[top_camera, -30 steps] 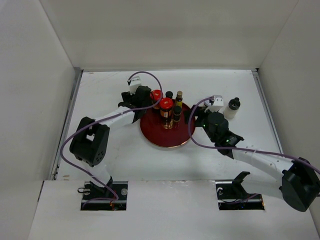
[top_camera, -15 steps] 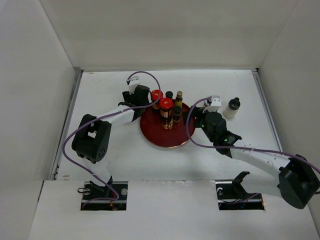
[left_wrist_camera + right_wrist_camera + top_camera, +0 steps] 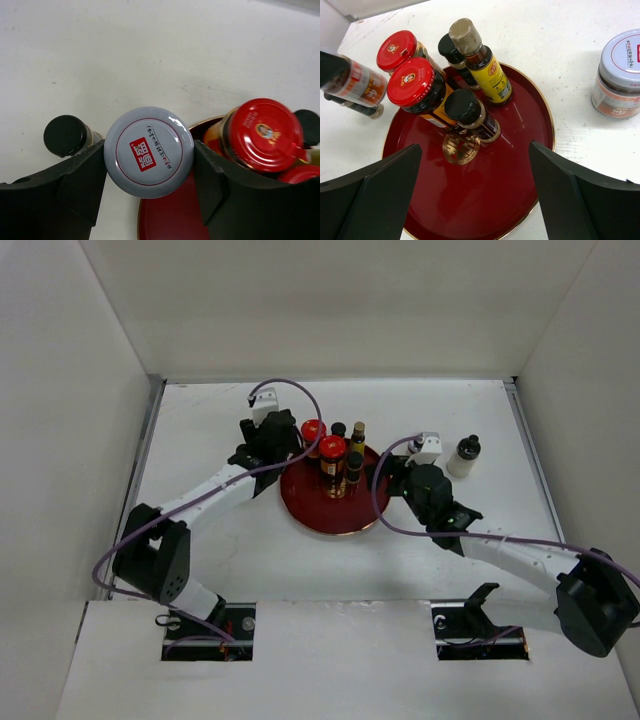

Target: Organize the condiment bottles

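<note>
left gripper (image 3: 149, 167) clamps white-lidded jar (image 3: 148, 150), probably at tray (image 3: 170, 222) rim; lift it clear, set beside red-capped bottle (image 3: 262, 132). right gripper (image 3: 475, 150) hangs, jaws spread.

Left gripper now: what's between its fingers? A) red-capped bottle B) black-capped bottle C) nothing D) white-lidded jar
D: the left wrist view shows the left gripper closed on the white-lidded jar, fingers against both sides of its lid; the red-capped bottle and black-capped bottle sit outside them.

Left tool (image 3: 148, 165) clamped, right tool (image 3: 475, 150) wide-open.
</note>
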Robot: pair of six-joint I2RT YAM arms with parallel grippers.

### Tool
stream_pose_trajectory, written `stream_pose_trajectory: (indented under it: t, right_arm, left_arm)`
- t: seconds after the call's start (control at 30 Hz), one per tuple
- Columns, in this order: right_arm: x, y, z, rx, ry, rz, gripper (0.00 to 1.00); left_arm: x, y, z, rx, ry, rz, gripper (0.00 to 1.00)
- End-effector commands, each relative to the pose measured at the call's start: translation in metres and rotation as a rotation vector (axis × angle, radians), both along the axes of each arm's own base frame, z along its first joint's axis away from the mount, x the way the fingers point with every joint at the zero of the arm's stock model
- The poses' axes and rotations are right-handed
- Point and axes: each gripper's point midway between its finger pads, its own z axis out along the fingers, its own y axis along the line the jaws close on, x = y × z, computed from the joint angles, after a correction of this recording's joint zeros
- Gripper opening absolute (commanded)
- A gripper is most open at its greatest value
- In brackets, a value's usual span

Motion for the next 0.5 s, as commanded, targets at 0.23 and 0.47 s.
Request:
stream_pose_trajectory:
  t: [0.23, 0.47]
  right_arm:
    - [0.006, -0.005, 0.032, 0.095, -0.082, -0.020, 0.95]
    - [0.007, -0.006, 0.028, 0.089, -0.075, -0.023, 0.95]
  left_arm:
    - [-0.032, -0.038, 0.046, -0.098, -0.130, -0.089, 0.39]
    - [-0.026, -0.075, 0.015, -0.108, -0.089, -0.153, 0.38]
